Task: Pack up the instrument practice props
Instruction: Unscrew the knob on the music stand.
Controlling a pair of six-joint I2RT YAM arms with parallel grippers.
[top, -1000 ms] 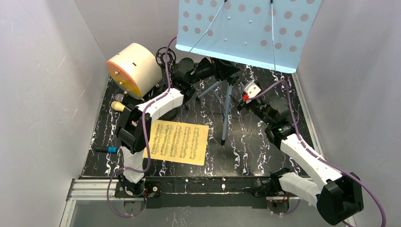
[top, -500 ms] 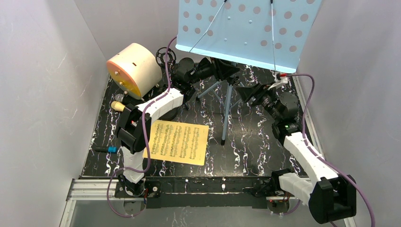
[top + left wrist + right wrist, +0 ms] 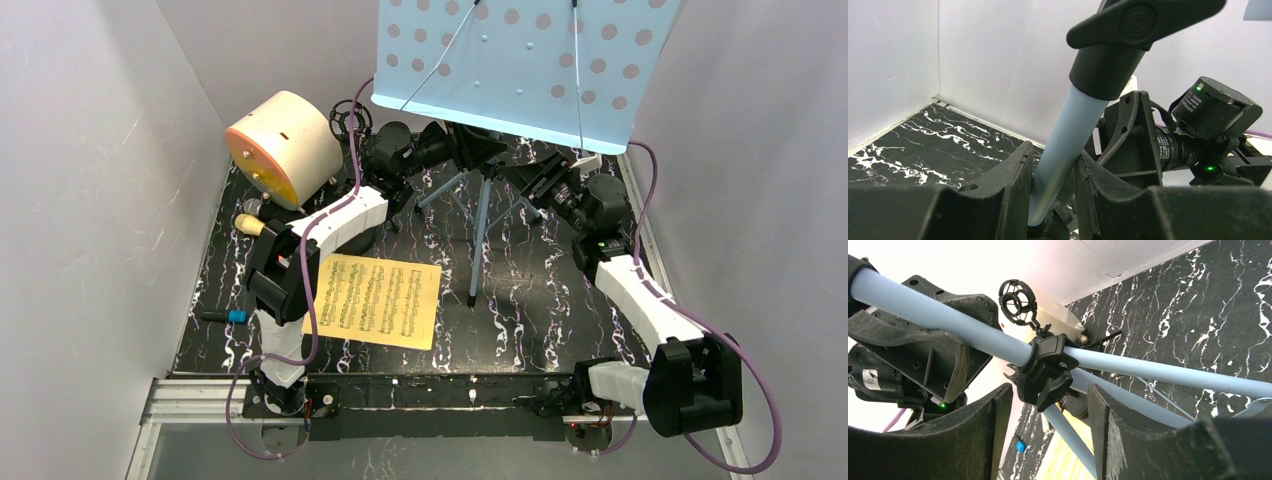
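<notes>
Two tools meet at the blue music rack (image 3: 510,60), which stands at the far middle of the worktop (image 3: 540,300). The left tool (image 3: 1053,187) is clamped on its pale pole (image 3: 1068,130). The right tool (image 3: 1048,395), jaws wide and empty, faces the black collar (image 3: 1045,365) just ahead, with the pole's axis crossing its gap. Tripod legs (image 3: 1068,440) crowd below.

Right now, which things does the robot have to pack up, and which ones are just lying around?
To pack: blue music rack, yellow score sheet, cream microphone, black mic pole, big cream drum with an orange face.
Just lying about: nothing.
</notes>
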